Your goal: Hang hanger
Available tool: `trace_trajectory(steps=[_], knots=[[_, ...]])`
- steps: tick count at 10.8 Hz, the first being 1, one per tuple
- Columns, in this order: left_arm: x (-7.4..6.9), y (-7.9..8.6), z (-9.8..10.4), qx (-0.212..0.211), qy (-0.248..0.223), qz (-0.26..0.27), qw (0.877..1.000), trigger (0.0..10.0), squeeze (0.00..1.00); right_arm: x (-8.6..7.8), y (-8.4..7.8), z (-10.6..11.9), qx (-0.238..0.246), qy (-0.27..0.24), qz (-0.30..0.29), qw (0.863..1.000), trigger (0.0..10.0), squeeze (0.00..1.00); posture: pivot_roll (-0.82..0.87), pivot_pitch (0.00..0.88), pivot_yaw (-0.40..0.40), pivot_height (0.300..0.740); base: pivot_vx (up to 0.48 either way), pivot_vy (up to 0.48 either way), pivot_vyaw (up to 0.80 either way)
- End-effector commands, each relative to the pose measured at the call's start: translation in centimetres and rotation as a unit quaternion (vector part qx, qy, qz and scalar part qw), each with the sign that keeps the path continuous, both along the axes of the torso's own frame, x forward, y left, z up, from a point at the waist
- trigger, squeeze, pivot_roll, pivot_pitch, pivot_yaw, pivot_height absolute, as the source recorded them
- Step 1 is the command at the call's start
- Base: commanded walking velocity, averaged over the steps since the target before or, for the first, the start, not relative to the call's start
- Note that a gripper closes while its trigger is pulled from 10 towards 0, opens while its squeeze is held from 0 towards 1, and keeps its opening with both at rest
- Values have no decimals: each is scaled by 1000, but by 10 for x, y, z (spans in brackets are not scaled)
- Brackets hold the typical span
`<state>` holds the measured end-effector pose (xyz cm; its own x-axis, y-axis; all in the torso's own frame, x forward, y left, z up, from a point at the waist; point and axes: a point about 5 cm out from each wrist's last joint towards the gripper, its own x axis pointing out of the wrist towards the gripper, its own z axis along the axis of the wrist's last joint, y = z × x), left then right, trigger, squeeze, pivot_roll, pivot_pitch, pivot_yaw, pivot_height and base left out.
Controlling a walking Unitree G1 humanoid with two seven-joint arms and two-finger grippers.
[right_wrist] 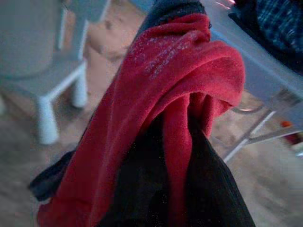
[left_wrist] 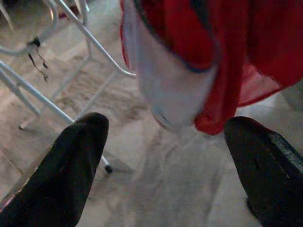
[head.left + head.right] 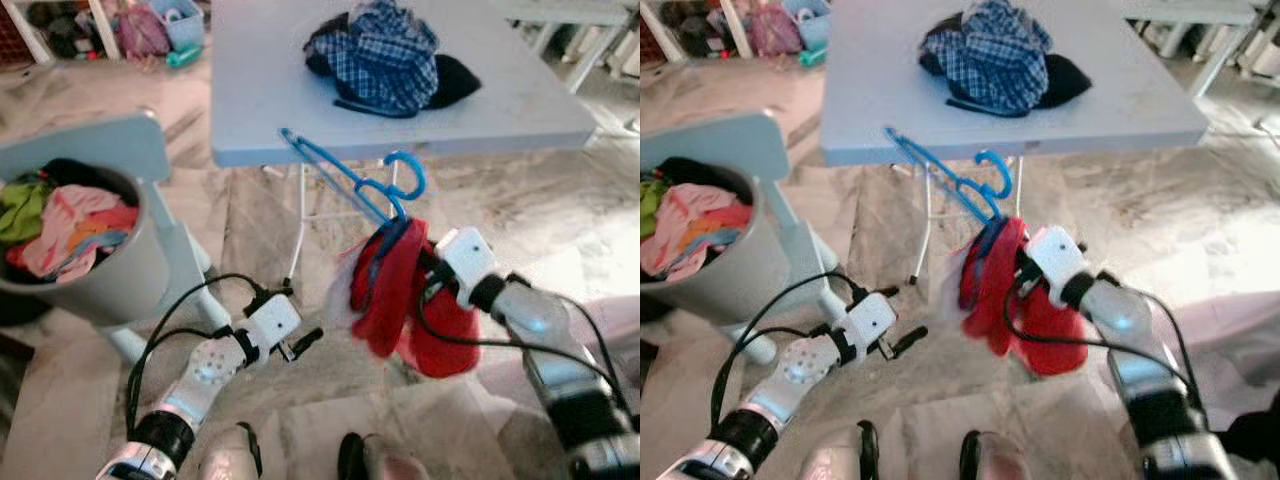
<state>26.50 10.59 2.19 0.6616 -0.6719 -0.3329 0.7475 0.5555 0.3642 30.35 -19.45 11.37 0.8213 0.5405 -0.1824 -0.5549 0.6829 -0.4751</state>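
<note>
Right gripper (image 3: 425, 268) clamped on red garment (image 3: 400, 300), blue hanger (image 3: 350, 175) rising from it toward table (image 3: 250, 90) edge; left gripper (image 3: 300, 345) open (empty), just beside

Head cams look down; wrist cams close, all sharing red garment (image 3: 400, 290).

Blue hanger (image 3: 350, 175) tilted, red garment (image 3: 395, 290) bunched on it, below table edge.

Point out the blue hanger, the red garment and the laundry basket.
blue hanger (image 3: 408, 172): left eye view, on its hook.
red garment (image 3: 392, 285): left eye view, on the hanging fold.
laundry basket (image 3: 110, 280): left eye view, on its grey outer wall.
</note>
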Motion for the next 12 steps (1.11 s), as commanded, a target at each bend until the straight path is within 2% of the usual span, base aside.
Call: trace_trajectory(steps=[1, 2, 4, 5, 6, 7, 10, 11, 12], knots=[[-7, -5, 0, 21, -12, -37, 999, 10000, 1000, 3, -3, 3, -32, -22, 1, 999, 10000, 0, -36, 153, -38, 740, 0, 0, 0], [-10, 3, 7, 29, -29, -47, 998, 10000, 1000, 3, -2, -2, -60, -23, 15, 998, 10000, 0, -28, 159, -40, 740, 0, 0, 0], [-7, 17, 23, 16, -68, -44, 997, 10000, 1000, -5, 1, -18, -99, 2, 64, 993, 10000, 0, -26, 166, -41, 740, 0, 0, 0], [-8, 22, 30, 1, -73, -41, 996, 10000, 835, -14, 1, -31, -135, 25, 103, 985, 10000, 0, -29, 171, -43, 740, 0, 0, 0], [-9, 27, 32, -1, -52, -46, 998, 10000, 1000, -31, 1, -51, -156, 82, 152, 972, 10000, 0, -29, 172, -46, 740, 0, 0, 0], [-12, 25, 32, -1, -45, -65, 997, 10000, 0, -38, 4, -59, -158, 99, 165, 969, 10000, 0, -28, 168, -45, 740, 0, 0, 0], [-19, 16, 29, 4, -29, -118, 993, 10000, 0, -55, 13, -64, -131, 124, 220, 958, 10000, 0, -44, 171, -35, 740, 0, 0, 0], [-23, 14, 25, 2, 3, -143, 990, 3490, 0, -58, 11, -60, -124, 127, 239, 955, 10000, 0, -48, 170, -36, 740, 0, 0, 0], [-27, 14, 20, 20, 35, -170, 985, 2667, 0, -59, 9, -58, -123, 132, 252, 951, 10000, 0, -50, 169, -38, 740, 0, 0, 0]])
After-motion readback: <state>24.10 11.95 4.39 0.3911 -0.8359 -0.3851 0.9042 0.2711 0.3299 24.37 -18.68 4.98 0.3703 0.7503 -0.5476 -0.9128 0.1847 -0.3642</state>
